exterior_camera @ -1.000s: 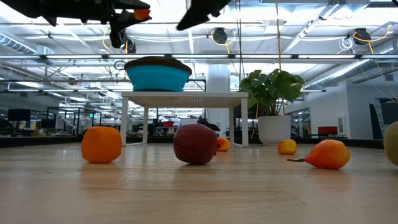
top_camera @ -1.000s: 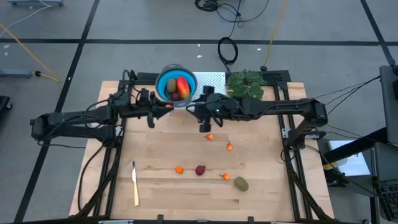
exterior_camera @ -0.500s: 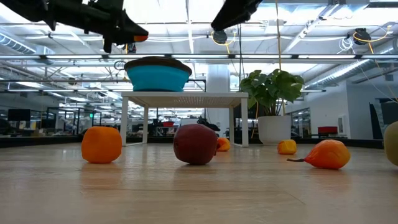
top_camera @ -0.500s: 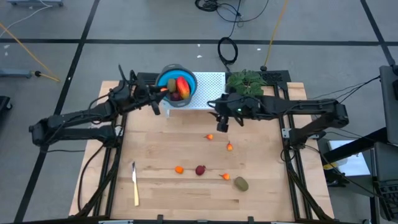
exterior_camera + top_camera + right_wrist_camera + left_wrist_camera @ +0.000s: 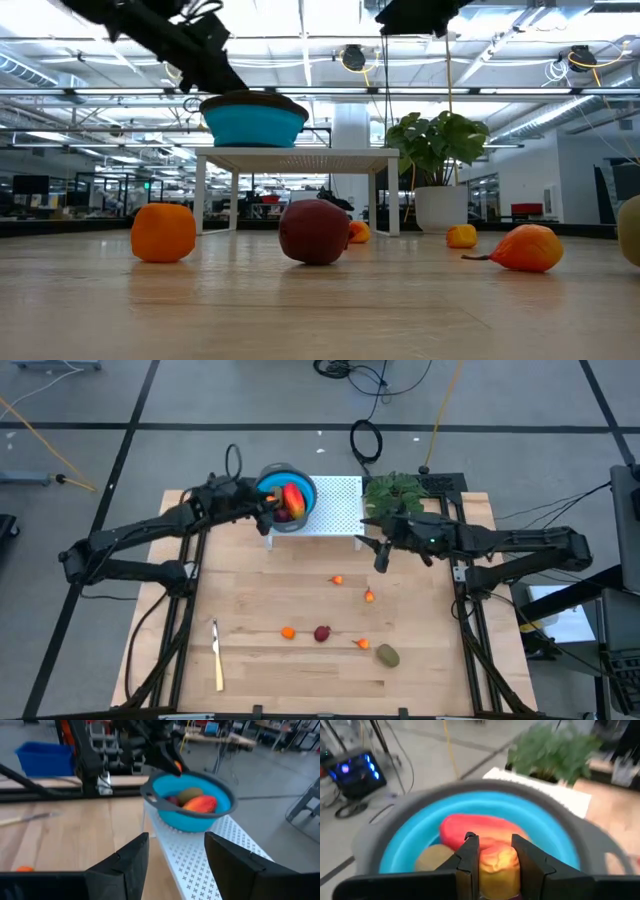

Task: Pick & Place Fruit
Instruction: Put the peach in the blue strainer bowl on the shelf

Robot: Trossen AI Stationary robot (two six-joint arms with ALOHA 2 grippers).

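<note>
The left gripper (image 5: pixel 268 508) hangs at the rim of the blue bowl (image 5: pixel 266 485), which sits on a white perforated stand (image 5: pixel 340 505) at the far edge of the wooden counter (image 5: pixel 270 590). In the right wrist view a tiny orange fruit (image 5: pixel 178 766) shows at its tip, pinched between narrowly parted fingers (image 5: pixel 470 857). Inside the bowl lie the oblong red-orange-yellow piece (image 5: pixel 293 496), an olive-brown oval (image 5: pixel 190 794) and a dark red ball (image 5: pixel 173 800).

The right gripper (image 5: pixel 381 557) hovers above the counter just in front of the stand's right end, near the leafy plant (image 5: pixel 392 494); its fingers (image 5: pixel 127 862) stand apart with nothing between them.

On the counter remain several pieces: a small orange one (image 5: pixel 338 580) near the middle, another with a stem (image 5: pixel 369 597) beside it, then towards the near edge a round orange one (image 5: pixel 288 631), a dark red ball (image 5: pixel 322 633), a small orange one (image 5: pixel 363 644) and an olive-brown oval (image 5: pixel 387 655). A cream-yellow knife (image 5: pixel 216 653) lies at the near left.
</note>
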